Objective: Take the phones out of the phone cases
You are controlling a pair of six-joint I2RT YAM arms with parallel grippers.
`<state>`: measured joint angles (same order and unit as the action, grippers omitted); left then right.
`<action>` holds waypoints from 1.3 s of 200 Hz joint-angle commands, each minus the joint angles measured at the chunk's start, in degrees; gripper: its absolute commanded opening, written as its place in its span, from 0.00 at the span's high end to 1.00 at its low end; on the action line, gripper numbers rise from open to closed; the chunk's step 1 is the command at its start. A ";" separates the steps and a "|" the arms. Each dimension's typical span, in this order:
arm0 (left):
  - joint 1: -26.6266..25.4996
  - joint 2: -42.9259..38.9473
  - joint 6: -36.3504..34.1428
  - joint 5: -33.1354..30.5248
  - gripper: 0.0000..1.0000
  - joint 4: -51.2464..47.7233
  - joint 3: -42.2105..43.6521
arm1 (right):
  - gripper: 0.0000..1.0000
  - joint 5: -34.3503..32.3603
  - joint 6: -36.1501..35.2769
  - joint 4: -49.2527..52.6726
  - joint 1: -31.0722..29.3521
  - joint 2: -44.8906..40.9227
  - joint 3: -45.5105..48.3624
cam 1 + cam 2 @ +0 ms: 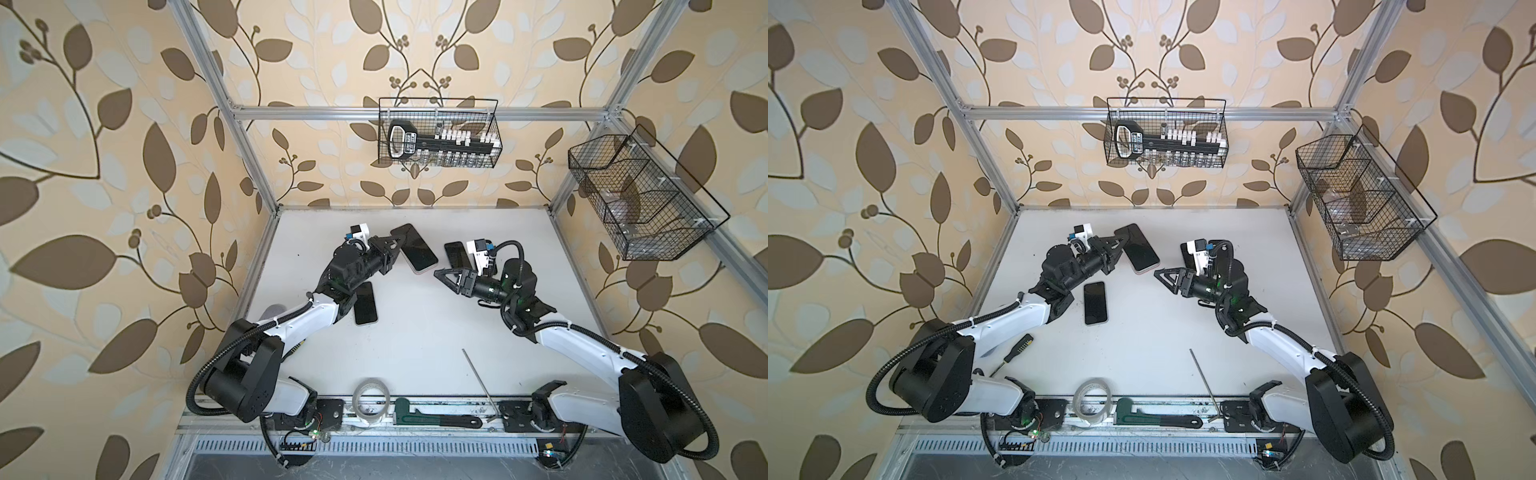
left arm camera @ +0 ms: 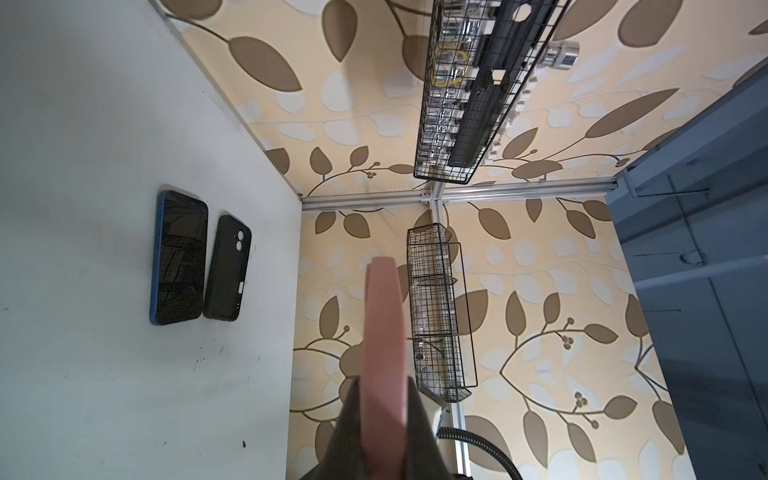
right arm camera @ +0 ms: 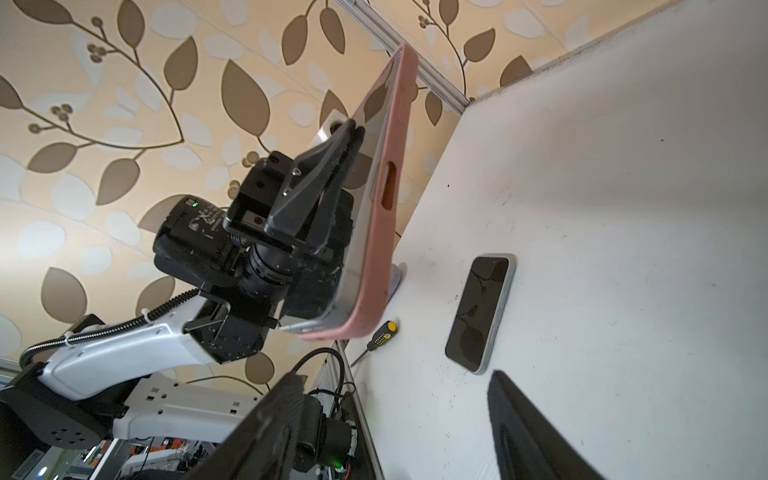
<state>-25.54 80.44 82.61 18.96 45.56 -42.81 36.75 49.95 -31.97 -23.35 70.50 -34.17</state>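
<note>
White tabletop, enclosed by beige leaf-patterned wallpaper. The left gripper pinches the black-screened phone in its pink case, tilted on edge. Nearby, the right gripper has its 2 fingers spread wide, empty.

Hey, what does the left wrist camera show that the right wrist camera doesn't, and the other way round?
Only the left wrist view: a blue-edged phone and a black case lying side by side, plus two wire baskets on the walls.
Only the right wrist view: a screwdriver, a light-edged phone lying flat, and the open right gripper.
Both: the left gripper shut on the pink-cased phone, held off the white table.
</note>
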 commanded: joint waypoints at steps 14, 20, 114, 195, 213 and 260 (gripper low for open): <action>-0.87 -1.05 1.60 -1.09 1.00 8.63 -0.75 | 0.29 -0.71 1.75 -4.14 -0.01 1.23 0.52; -1.00 -1.04 1.59 -1.16 1.00 8.66 -0.70 | 0.29 -0.67 1.90 -4.31 0.01 1.46 0.43; -1.86 -1.34 2.18 -0.77 1.00 9.54 -0.61 | 0.30 1.00 4.27 -9.85 1.34 5.17 -0.19; -3.51 0.58 1.61 0.64 1.00 11.68 -1.84 | 0.30 2.71 9.81 -17.87 3.21 8.78 -0.37; -3.80 0.85 0.58 0.64 1.00 11.15 -1.91 | 0.31 3.40 11.35 -20.41 3.24 9.77 -0.71; -5.08 1.56 -1.25 1.08 1.00 11.22 -2.96 | 0.31 3.44 14.70 -24.31 3.28 11.49 -0.72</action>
<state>-27.53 82.32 82.76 15.81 50.98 -42.94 41.39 60.99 -50.06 -20.34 80.84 -34.17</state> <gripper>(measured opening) 0.115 0.688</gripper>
